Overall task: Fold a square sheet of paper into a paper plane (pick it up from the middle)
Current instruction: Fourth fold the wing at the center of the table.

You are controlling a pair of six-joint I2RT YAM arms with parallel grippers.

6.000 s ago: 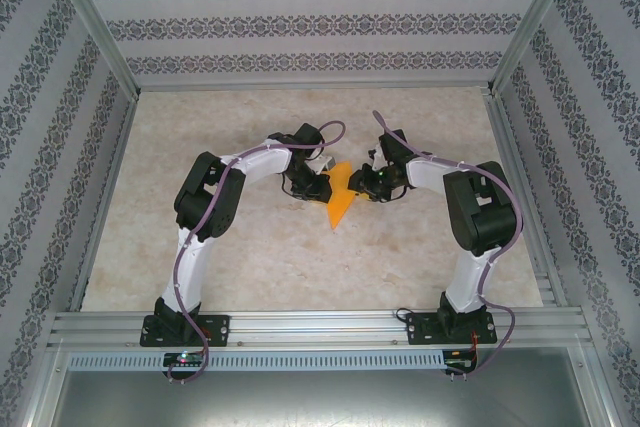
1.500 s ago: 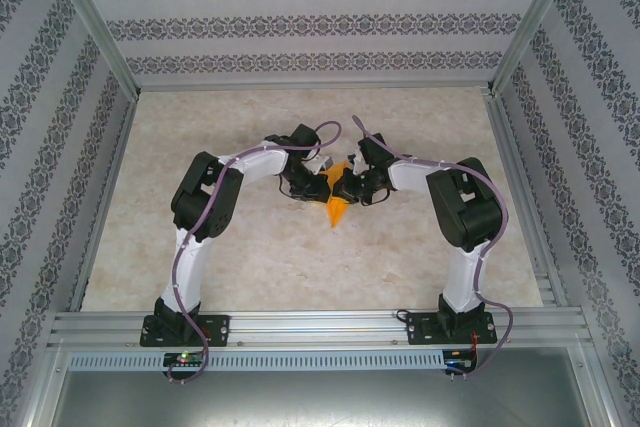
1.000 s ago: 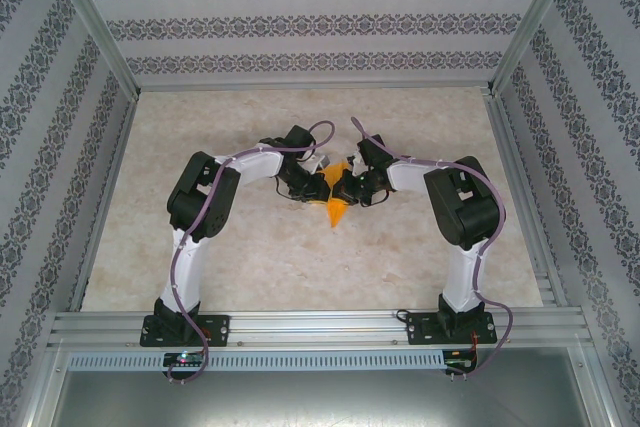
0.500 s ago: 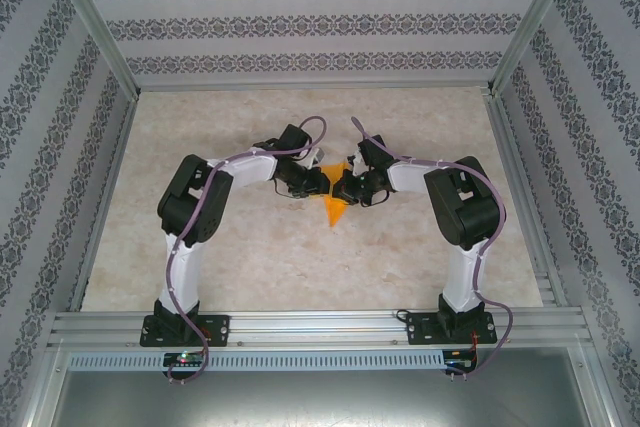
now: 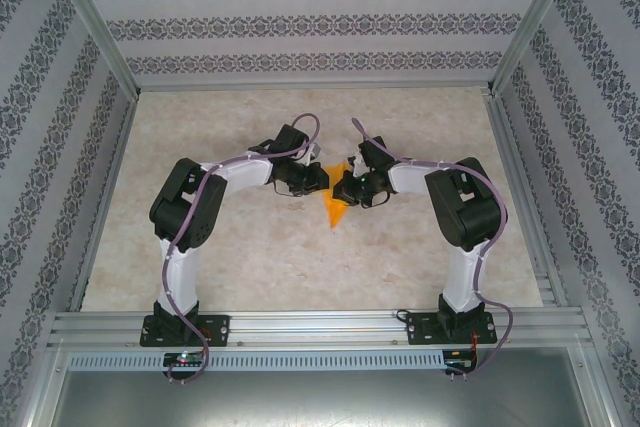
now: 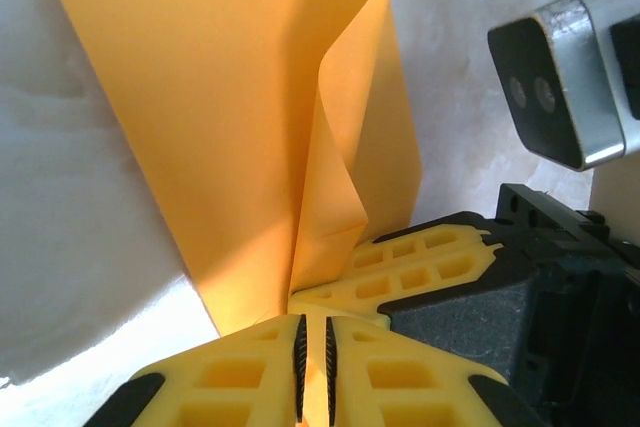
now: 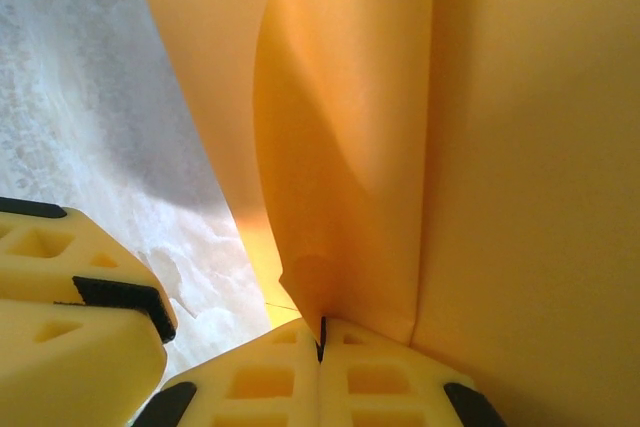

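Thin orange-yellow paper sheet (image 5: 336, 209), part-folded, middle of pale marbled worktop (image 5: 300, 267). Left jaws closing on it, right jaws pinching it. Left elbow swung further left; sheet looks narrower, so crease likely forming.

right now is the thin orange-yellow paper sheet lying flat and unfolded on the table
No, the thin orange-yellow paper sheet is folded and bowed, pinched in the right pincer.
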